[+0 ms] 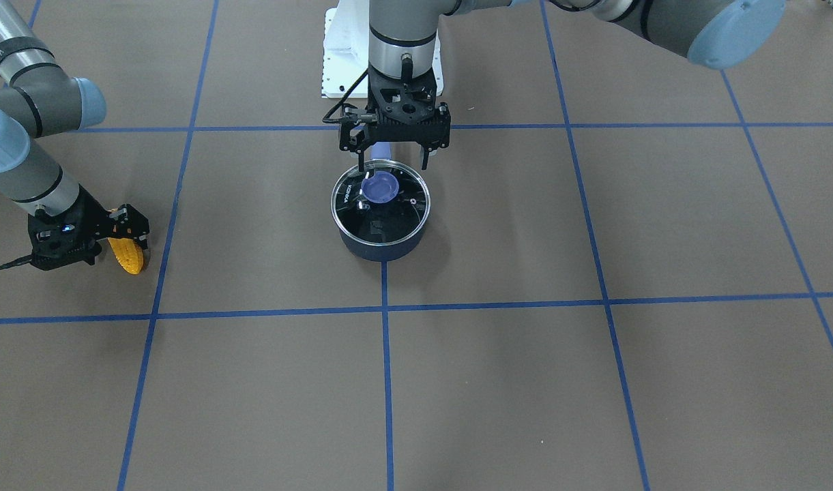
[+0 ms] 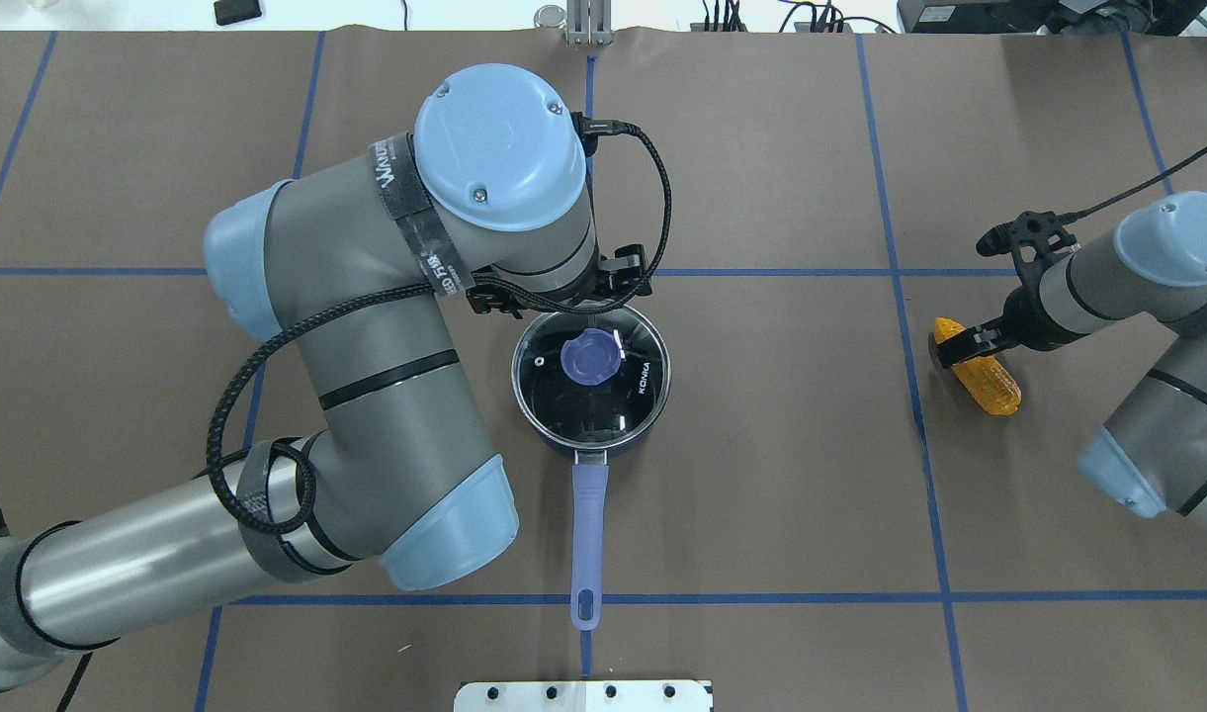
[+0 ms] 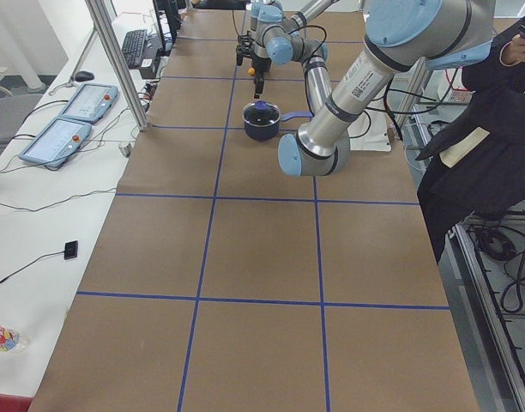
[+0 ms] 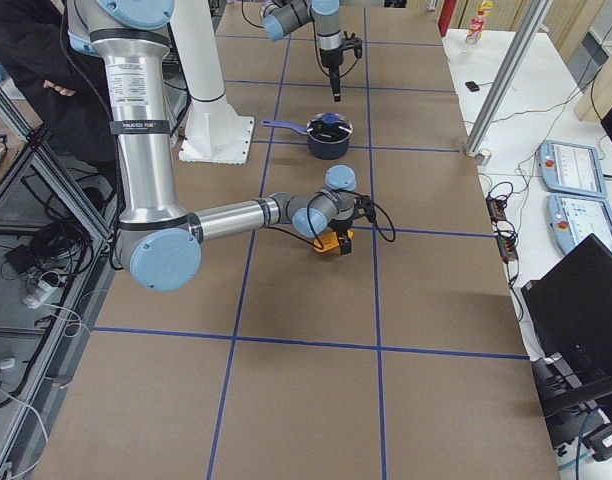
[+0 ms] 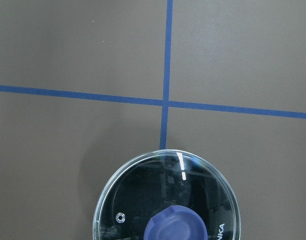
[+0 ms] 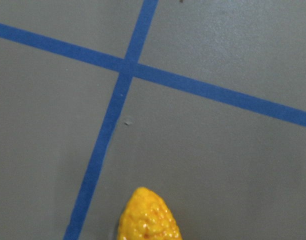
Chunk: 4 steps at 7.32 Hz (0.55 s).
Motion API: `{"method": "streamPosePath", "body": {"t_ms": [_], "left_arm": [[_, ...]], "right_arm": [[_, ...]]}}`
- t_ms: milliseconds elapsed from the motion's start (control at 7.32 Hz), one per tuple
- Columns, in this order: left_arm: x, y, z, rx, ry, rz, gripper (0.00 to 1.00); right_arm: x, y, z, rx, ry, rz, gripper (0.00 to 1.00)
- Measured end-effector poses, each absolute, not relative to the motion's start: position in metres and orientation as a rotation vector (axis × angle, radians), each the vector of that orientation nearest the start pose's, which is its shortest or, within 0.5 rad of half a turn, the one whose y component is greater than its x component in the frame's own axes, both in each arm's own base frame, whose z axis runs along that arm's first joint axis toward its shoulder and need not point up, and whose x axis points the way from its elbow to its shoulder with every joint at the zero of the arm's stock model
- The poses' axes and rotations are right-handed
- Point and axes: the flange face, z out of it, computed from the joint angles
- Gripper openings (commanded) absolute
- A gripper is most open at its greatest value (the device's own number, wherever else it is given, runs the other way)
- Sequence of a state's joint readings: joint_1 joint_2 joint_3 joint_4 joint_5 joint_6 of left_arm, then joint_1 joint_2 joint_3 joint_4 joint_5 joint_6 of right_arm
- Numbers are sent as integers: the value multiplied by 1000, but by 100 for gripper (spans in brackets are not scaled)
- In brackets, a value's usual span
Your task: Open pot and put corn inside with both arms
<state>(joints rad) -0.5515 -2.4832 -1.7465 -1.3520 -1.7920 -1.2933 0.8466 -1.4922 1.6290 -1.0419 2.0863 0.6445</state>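
The dark blue pot (image 1: 382,244) stands mid-table with its glass lid (image 1: 404,208) on, purple knob (image 1: 380,186) on top. In the overhead view its purple handle (image 2: 588,524) points toward the robot. My left gripper (image 1: 393,162) hangs open just above the lid's far rim, its fingers apart and touching nothing. The left wrist view shows the lid (image 5: 138,200) and knob (image 5: 175,227) low in frame. The orange-yellow corn (image 1: 129,256) lies on the table. My right gripper (image 1: 131,228) is low over it, its fingers still open around the corn (image 2: 991,384). Its tip shows in the right wrist view (image 6: 148,217).
The white base plate (image 1: 334,61) lies behind the pot on the robot's side. Blue tape lines (image 1: 386,354) grid the brown table. Control pendants (image 3: 69,120) sit off the table's far edge. A person (image 3: 485,137) stands beside the robot.
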Motion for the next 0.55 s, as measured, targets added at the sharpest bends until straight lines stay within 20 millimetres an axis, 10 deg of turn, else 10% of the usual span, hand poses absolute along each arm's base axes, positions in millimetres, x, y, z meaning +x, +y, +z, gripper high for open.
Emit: {"method": "streamPosePath", "body": {"t_ms": [410,547], "left_arm": [[518,-452,74,162,877,-162,97],[521,-454,76,161,876,-163,97]], "right_arm": [[-304,-461,540,184,-798,-254,13],[-305,-461,539,184,-799,-256,9]]}}
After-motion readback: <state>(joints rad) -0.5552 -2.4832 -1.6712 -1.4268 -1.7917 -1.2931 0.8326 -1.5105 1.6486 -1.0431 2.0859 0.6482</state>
